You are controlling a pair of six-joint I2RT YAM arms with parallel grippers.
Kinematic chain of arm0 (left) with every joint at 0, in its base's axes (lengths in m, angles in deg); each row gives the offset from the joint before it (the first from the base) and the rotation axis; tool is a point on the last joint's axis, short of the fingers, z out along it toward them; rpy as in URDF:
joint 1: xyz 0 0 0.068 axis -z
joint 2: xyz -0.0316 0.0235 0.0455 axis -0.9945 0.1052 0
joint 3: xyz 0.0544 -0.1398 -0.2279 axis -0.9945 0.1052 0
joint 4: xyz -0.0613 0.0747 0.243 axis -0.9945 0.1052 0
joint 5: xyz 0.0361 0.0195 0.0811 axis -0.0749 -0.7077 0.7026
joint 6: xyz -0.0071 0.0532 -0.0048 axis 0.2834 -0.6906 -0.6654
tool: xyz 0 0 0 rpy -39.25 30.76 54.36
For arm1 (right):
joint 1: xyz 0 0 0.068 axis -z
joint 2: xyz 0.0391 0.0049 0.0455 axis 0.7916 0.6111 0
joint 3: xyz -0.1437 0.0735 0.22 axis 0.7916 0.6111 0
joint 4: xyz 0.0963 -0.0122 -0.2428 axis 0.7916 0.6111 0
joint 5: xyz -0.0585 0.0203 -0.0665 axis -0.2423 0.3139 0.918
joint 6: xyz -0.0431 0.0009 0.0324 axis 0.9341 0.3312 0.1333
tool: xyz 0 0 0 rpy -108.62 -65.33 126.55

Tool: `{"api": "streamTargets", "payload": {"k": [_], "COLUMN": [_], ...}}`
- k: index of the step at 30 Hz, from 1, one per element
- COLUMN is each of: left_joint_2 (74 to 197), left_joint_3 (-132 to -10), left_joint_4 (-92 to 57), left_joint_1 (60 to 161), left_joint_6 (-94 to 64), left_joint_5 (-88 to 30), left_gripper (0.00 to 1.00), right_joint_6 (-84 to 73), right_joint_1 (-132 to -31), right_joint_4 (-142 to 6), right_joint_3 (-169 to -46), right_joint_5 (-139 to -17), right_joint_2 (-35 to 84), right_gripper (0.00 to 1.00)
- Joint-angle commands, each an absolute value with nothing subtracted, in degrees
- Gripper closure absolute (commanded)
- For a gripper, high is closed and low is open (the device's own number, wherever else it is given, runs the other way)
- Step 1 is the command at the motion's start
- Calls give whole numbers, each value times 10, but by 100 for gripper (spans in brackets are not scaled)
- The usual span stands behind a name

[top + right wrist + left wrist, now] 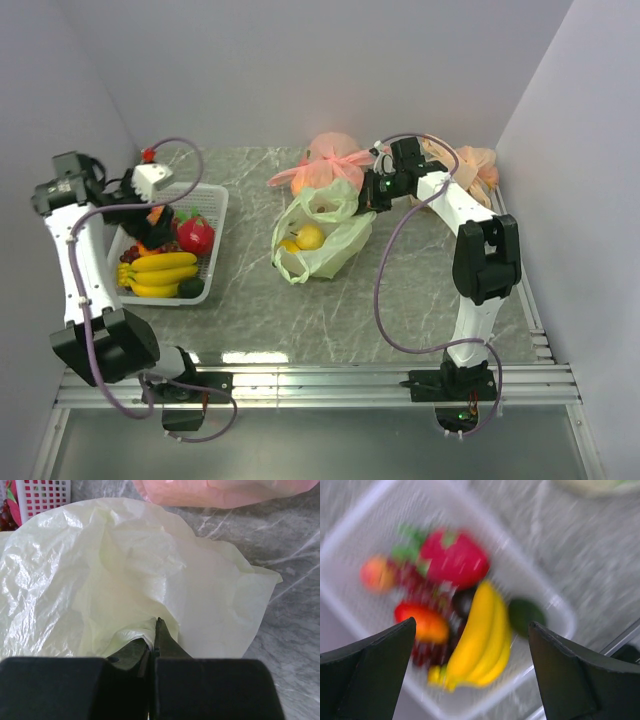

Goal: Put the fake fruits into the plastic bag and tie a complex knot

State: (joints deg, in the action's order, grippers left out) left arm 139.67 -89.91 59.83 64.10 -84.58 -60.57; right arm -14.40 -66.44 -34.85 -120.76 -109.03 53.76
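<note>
Pale plastic bag (125,580) pinched in right gripper (153,630) (clamped)

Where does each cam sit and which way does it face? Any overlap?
Top external: above and behind the bases, looking down on the table; both arms show, left gripper over the white basket, right gripper at the plastic bag.
Left wrist: looks down into the basket of fake fruits; blurred; own open fingers frame it.
Right wrist: looks along its shut fingers, pinching the bag; pink bag beyond.
Shared: basket in all three; plastic bag in top and right wrist.
</note>
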Motion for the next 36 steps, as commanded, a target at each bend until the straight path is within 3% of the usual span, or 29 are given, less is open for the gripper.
{"api": "streamTargets", "payload": {"k": [1,9,18,30,33,36], "left_joint_2": [1388,1424,1555,1565,1565,1583], "left_joint_3": [-865,-796,-879,-777,-751,-755], "left_joint_4": [636,635,636,636,636,636], "left_joint_1": [543,491,494,521,521,523], "left_joint_6": [-974,-1078,-1107,-1145,-1154,-1131], "left_joint_5": [-543,-499,-576,-502,-492,-496], "left_gripper": [1,1,1,1,3,13], "right_joint_6": [-117,-114,-120,-114,-115,-115], "right_joint_1": [-668,-674,-681,-679,-679,-679], "right_joint_4": [-331,-330,-342,-332,-333,-332], "right_joint_3": [-1246,-1244,-1232,-1245,-1245,-1246], "right_joint_5": [-1081,-1074,-1071,-1065,-1064,-1060], "right_joint_2": [539,545,537,546,545,544], "right_gripper": [100,100,100,100,100,100]}}
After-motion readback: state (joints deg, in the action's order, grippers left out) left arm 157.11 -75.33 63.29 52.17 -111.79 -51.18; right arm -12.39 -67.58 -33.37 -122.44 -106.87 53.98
